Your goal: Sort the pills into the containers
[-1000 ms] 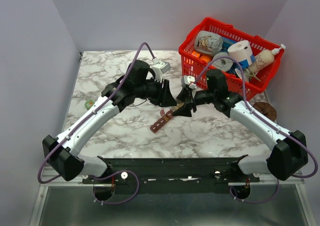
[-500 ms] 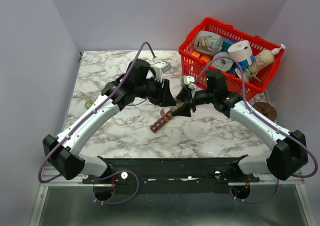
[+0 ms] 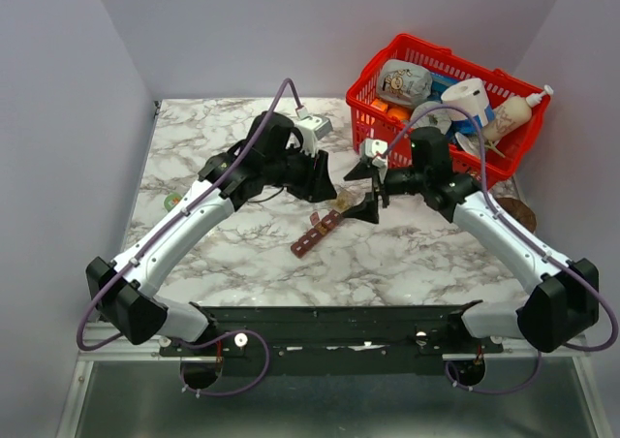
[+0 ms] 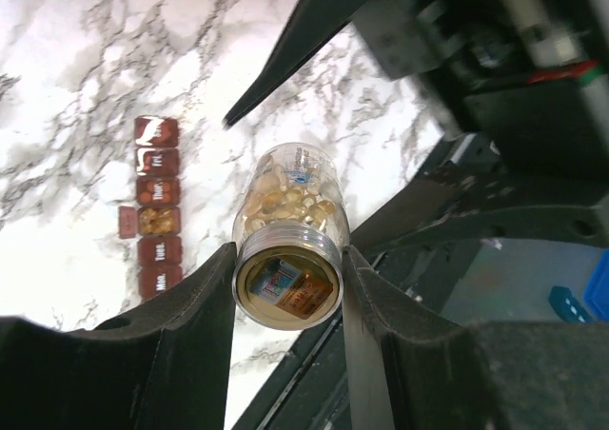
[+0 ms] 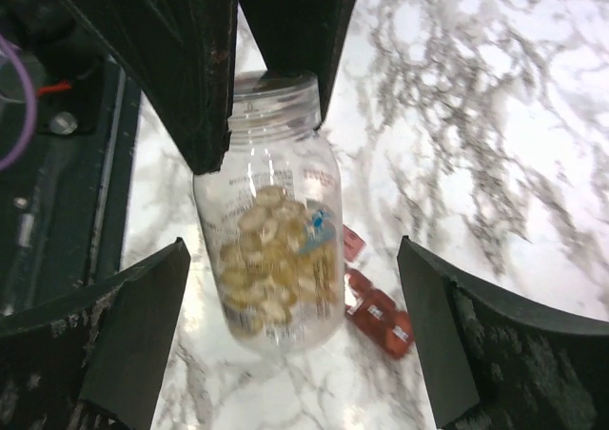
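While the left gripper (image 4: 289, 259) is clamped on the clear bottle (image 4: 285, 197), pinching it from both sides at its collar end, I see the bottle lifted off the marble table (image 3: 417, 254) with its rounded end pointing down and away toward the right arm. Most of the pills (image 5: 271, 259) sit inside that bottle, a heap of orange-tan capsules settled toward its rounded end.

The container strip (image 4: 158, 211) lies flat on the table, below and beside the bottle and not touching it. From the top camera it runs diagonally between the two arms, nearer the bases than the fingers are. Through the left wrist camera I count six dark red-brown squares, with the strip's near end hidden behind a finger. One open compartment (image 4: 157, 221) has its lid flipped out to the side and holds a few pills. The other squares I can see are closed.

The right gripper (image 5: 293, 244) has its fingers spread wide and holds nothing. In its own camera the bottle hangs in the gap and touches neither finger. In the left wrist view one of those fingers shows as a dark blade beyond the bottle's far end.

A red basket (image 3: 362, 120) packed with goods stands at the far right of the table, well apart from the strip
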Robot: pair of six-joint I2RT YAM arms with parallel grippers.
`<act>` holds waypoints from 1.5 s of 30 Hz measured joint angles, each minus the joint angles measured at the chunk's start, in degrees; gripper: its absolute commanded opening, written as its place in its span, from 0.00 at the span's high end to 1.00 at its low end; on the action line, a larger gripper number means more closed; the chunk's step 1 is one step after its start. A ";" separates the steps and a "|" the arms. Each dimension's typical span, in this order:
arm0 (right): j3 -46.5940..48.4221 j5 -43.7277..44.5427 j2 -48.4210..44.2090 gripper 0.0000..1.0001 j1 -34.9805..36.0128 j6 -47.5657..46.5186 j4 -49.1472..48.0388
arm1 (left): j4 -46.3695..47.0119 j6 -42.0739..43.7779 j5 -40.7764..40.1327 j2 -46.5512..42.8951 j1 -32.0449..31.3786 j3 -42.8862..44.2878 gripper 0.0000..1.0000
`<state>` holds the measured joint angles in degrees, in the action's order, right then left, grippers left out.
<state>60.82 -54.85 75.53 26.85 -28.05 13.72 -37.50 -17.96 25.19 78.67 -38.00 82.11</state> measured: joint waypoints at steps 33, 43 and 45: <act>4.57 32.06 -9.57 0.04 -34.38 19.74 -4.02 | -12.17 6.43 -30.03 53.37 -17.84 45.05 0.88; 4.48 32.04 -9.53 0.04 -34.47 21.29 -5.16 | -14.75 7.02 -33.09 57.42 -18.34 48.83 0.63; 4.35 31.89 -9.53 0.04 -34.47 21.59 -5.25 | -15.10 7.04 -33.11 57.46 -18.38 49.00 0.45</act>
<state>65.17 -22.96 66.00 -7.62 -6.46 8.47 -52.60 -10.92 -7.92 136.14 -56.38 131.11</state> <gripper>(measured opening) 0.959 0.490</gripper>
